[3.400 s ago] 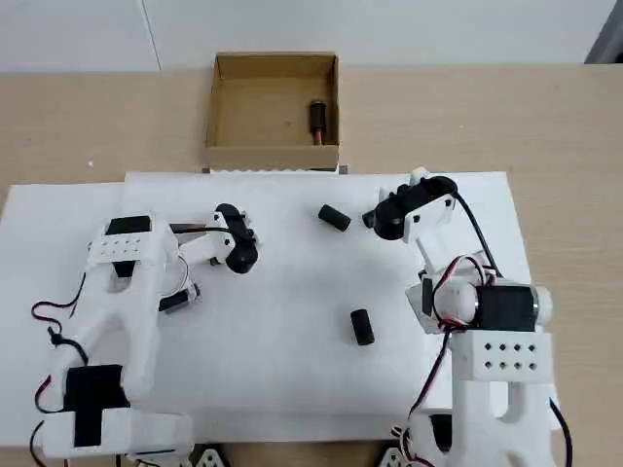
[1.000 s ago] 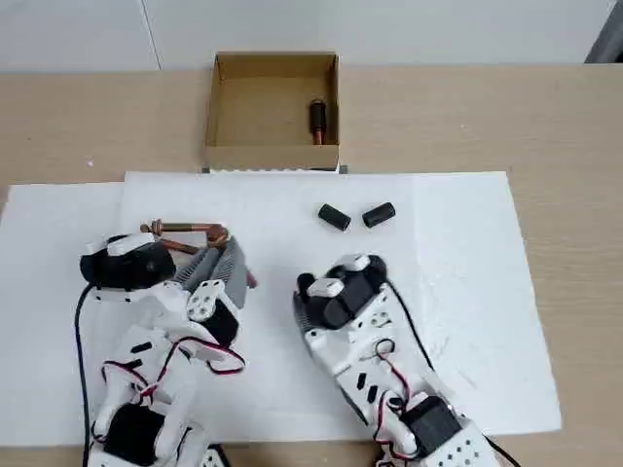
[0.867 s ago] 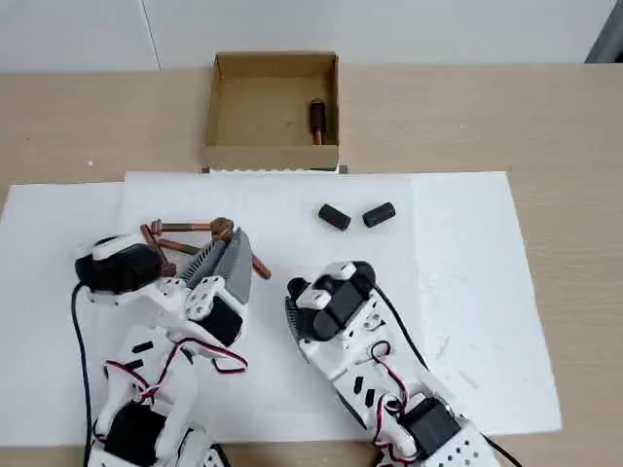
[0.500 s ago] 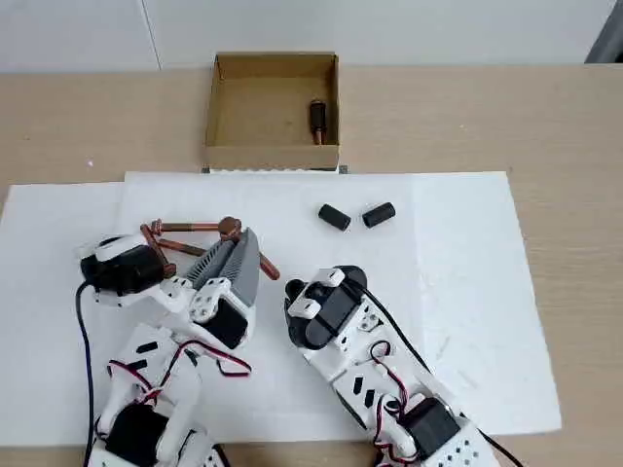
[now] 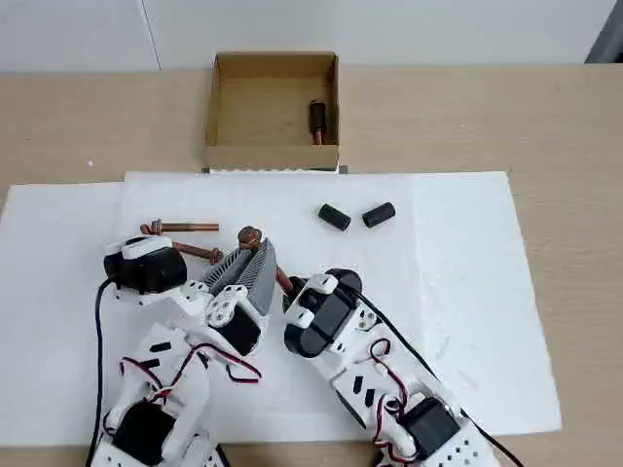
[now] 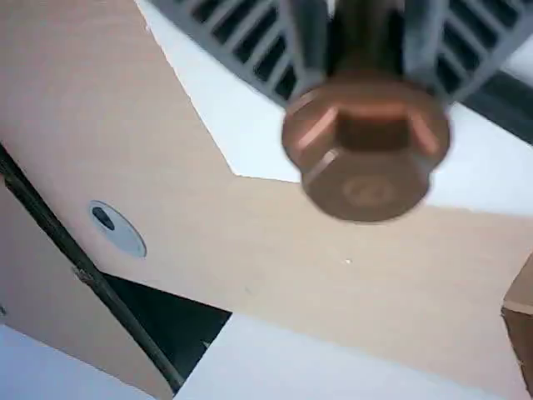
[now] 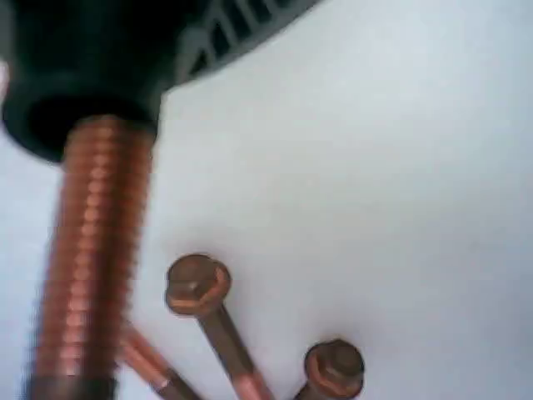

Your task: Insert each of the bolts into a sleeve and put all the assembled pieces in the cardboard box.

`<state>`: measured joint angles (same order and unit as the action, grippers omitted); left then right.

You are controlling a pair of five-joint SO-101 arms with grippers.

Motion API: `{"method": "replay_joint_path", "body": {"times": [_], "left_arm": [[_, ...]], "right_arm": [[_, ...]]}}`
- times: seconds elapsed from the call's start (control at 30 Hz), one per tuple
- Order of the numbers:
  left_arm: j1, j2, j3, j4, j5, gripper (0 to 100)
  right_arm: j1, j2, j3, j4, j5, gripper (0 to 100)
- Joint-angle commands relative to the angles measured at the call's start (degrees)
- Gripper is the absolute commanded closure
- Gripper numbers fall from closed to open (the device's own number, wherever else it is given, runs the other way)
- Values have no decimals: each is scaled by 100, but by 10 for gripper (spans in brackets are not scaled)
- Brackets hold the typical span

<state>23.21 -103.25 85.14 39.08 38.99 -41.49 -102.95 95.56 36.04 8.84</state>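
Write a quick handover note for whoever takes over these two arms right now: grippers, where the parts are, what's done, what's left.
Left gripper: shut on a bolt.
Right gripper: shut on a sleeve, with the bolt's threaded end at its mouth.
On the paper: three loose bolts and two loose sleeves.
Done: one assembled piece in the box.
Left: finish this insertion, box it, then assemble and box the other two.

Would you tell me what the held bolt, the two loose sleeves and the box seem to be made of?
The bolt is probably copper-plated metal, given its shiny reddish hex head. The loose sleeves are matte black, perhaps plastic or rubber; I cannot tell which. The box is brown cardboard with dull walls.
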Motion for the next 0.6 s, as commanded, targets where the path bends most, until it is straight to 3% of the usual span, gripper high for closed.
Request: {"method": "replay_joint_path", "body": {"times": [0.0,0.37,0.57], "left_arm": [[9,-79,40,-79,-62,984],[35,-79,215,-211,-70,985],[369,-79,215,255,-123,985]], "right_arm": [[-101,-48,0,-207,53,995],[-215,-48,0,-207,53,995],[-207,-48,0,-207,53,995]]}}
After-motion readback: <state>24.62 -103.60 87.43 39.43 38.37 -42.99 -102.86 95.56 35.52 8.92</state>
